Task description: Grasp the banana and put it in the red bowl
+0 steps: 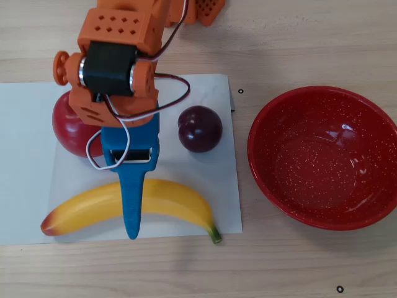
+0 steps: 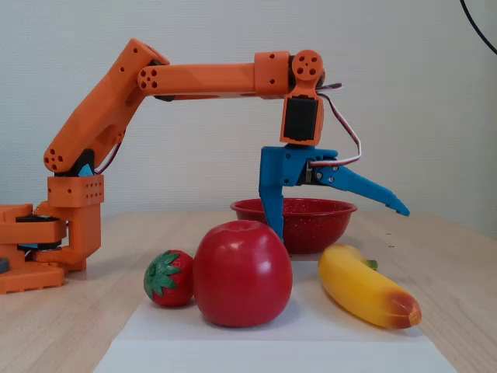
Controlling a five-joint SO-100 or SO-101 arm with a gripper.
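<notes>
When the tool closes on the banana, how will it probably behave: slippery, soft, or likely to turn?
The banana looks smooth and glossy, so it may slip between the fingers. It seems a stiff toy, unlikely to bend. Being long and curved, lying on the paper sheet, it could pivot if the open tool grips off-centre.

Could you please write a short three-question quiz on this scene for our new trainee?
1. True or false: the banana already lies in the red bowl.
2. Is the gripper A) open, or B) shut on the banana?
3. Which fruit shows only in the fixed view?

Key: 1. False, it lies on the white paper. 2. A. 3. The strawberry; in the overhead view the apple and plum show instead.
</notes>
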